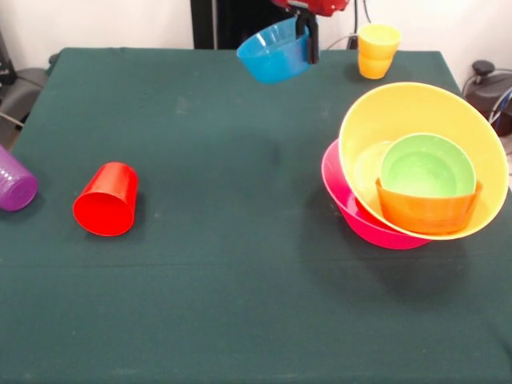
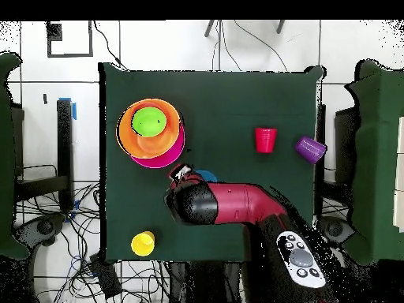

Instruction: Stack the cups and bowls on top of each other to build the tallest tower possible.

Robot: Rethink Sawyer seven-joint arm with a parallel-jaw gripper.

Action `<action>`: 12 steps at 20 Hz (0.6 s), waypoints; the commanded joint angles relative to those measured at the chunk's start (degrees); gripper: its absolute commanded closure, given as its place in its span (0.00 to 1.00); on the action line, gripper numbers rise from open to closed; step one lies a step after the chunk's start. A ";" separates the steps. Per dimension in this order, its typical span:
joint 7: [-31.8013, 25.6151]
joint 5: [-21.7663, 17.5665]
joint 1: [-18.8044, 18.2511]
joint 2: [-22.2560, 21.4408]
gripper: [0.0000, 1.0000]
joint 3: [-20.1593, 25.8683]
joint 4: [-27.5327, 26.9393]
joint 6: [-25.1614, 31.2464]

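My gripper (image 1: 306, 34) is shut on the rim of the small blue bowl (image 1: 274, 53) and holds it tilted above the table's far side. In the overhead view the gripper (image 2: 183, 172) is just beside the tower, and the blue bowl (image 2: 207, 175) peeks out from under the arm. The tower (image 2: 150, 130) at the right is a tilted large yellow-orange bowl (image 1: 424, 112) in the pink bowl (image 1: 356, 214), with a small orange bowl (image 1: 428, 213) and a green bowl (image 1: 428, 166) inside. The red cup (image 1: 106, 200) and the purple cup (image 1: 14, 184) lie on their sides at the left.
A yellow cup (image 1: 378, 38) stands at the far right; it also shows in the overhead view (image 2: 143, 243). The red cup (image 2: 266, 140) and the purple cup (image 2: 311, 148) lie near the other table edge. Cables lie on the floor around the table.
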 commanded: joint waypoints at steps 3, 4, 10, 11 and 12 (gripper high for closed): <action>-8.21 0.48 -1.54 7.21 1.00 7.23 -13.58 9.65; -9.20 0.02 -1.82 8.24 1.00 7.55 -15.06 10.44; -11.85 -0.92 -3.34 8.37 1.00 9.52 -18.88 15.74; -11.73 -0.87 -3.53 7.65 1.00 9.75 -18.75 16.54; -11.62 -0.82 -3.73 6.93 1.00 9.97 -18.61 17.33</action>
